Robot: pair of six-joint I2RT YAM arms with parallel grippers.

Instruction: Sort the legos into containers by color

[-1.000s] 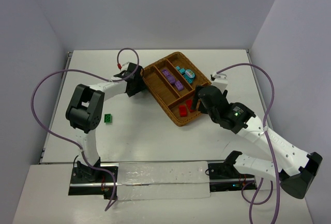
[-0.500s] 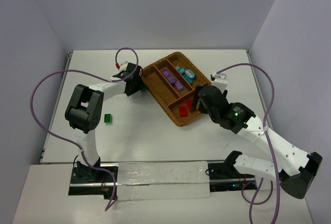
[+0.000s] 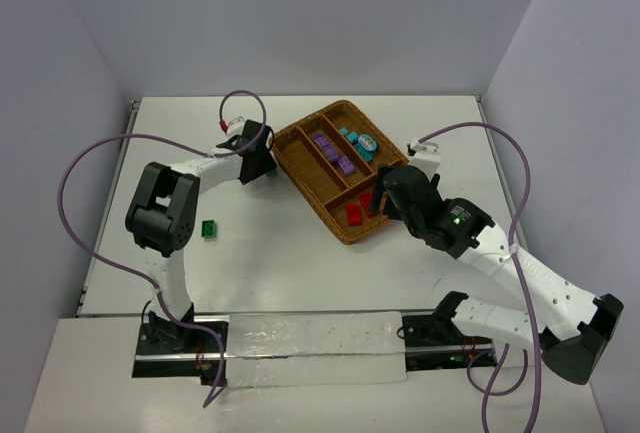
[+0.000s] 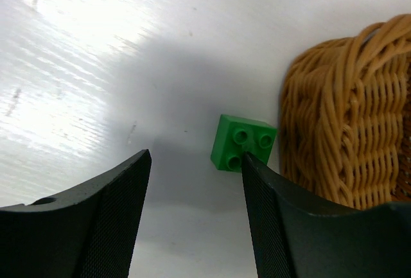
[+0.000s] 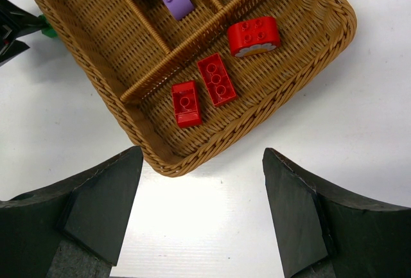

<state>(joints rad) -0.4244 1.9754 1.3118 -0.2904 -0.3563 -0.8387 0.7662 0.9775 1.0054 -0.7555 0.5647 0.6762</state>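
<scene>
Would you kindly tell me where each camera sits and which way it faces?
Top external: above and behind the bases, looking down on table and wicker tray; both arms show.
Left wrist: on its arm, low over the table, facing a green lego beside the tray; left gripper open.
Right wrist: above the tray, looking down at three red legos; right gripper open.
Shared: the tray, in all.

The overhead view is bright and even, with only faint, soft shadows on the worktop (image 3: 300, 273). In the left wrist view, streaky white glare washes out 10 o'clock, and a broad grey shadow surrounds the green brick (image 4: 243, 142). In the right wrist view the tray (image 5: 308, 92) weave is crisp, while the dark right claw (image 5: 202, 159) looks soft at 5 and 7 o'clock.
</scene>
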